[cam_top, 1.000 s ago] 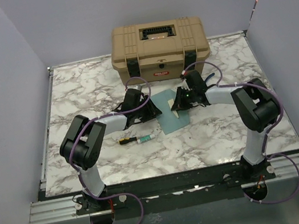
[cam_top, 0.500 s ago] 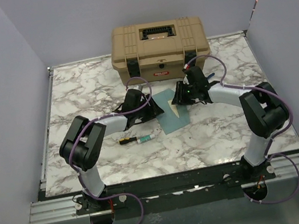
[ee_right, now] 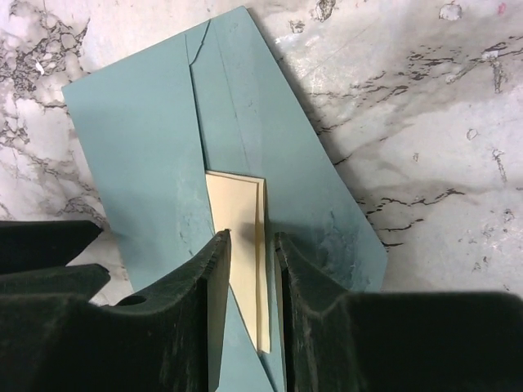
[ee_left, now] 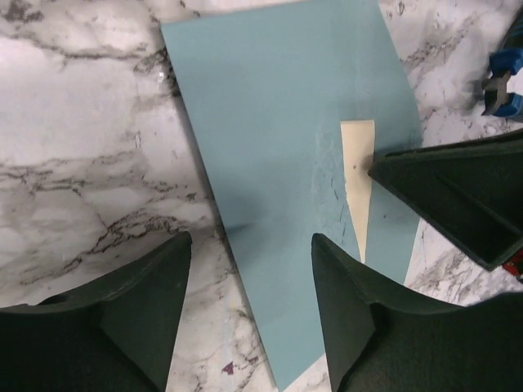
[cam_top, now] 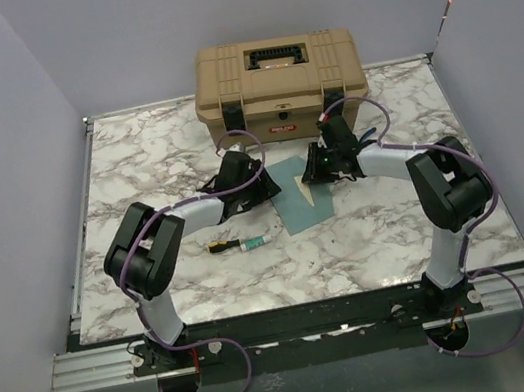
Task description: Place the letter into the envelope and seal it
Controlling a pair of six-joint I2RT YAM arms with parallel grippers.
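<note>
The teal envelope (cam_top: 300,204) lies flat on the marble between the two arms. The cream letter (ee_right: 237,208) is tucked into it, with only a narrow strip (ee_left: 357,171) showing. My right gripper (ee_right: 251,241) stands over that strip, its fingers a narrow gap apart on either side of it, tips down at the paper. My left gripper (ee_left: 249,245) is open wide and straddles the envelope's (ee_left: 286,147) left edge, holding nothing. One right finger (ee_left: 449,200) reaches in beside the letter in the left wrist view.
A tan toolbox (cam_top: 277,77) stands at the back of the table, just behind the grippers. A marker (cam_top: 240,245) lies on the marble in front of the left arm. A blue-handled tool (ee_left: 502,77) lies beyond the envelope's right side.
My right gripper has shifted a little toward the toolbox, and its jaws stand wider than a second ago. The left jaws have spread further. The envelope has stayed in place.
</note>
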